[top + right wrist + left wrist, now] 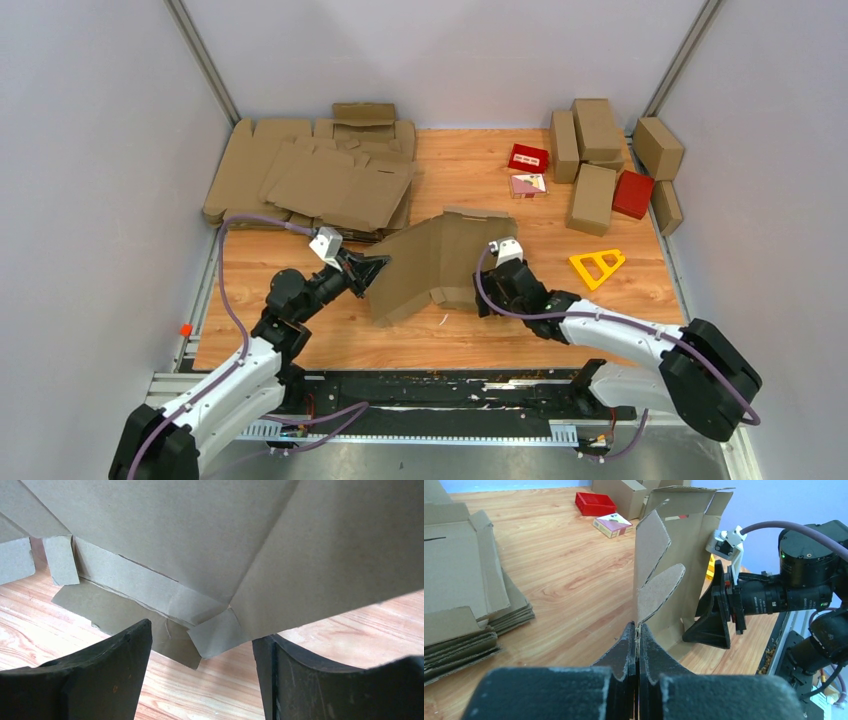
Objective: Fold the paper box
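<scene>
The paper box [430, 262] is a half-raised brown cardboard sheet in the middle of the table, with panels and flaps standing at angles. My left gripper [372, 270] is shut on the edge of its left flap. In the left wrist view the thin cardboard [659, 565] rises from between the closed jaws of the left gripper [637, 630]. My right gripper [480, 293] is at the sheet's right lower edge. In the right wrist view the right gripper [202, 632] is open. A small corner tab [220, 636] hangs between its fingers without touching either one.
A stack of flat brown blanks [310, 175] lies at the back left. Finished brown boxes [595, 160], red boxes [632, 193] and a small printed box [528, 185] sit at the back right. A yellow triangle [597, 265] lies right of the right gripper.
</scene>
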Motion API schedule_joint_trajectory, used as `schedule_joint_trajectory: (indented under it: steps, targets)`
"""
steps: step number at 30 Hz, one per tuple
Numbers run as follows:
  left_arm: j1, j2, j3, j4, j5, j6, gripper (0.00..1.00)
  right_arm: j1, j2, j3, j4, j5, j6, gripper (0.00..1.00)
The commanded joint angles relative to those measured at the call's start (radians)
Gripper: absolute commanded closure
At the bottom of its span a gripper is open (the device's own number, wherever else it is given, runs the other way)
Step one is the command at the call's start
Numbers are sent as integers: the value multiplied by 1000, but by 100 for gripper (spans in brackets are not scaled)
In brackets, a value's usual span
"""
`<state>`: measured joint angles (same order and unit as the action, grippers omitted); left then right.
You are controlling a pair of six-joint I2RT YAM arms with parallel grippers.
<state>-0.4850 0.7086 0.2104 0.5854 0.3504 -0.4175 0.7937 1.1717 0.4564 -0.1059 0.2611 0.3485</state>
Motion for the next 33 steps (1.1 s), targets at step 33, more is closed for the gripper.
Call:
schedule_joint_trajectory:
  steps: [33]
  targets:
    - [-29, 107, 41, 86, 45, -6, 100, 31, 75, 122, 14, 82, 50, 36]
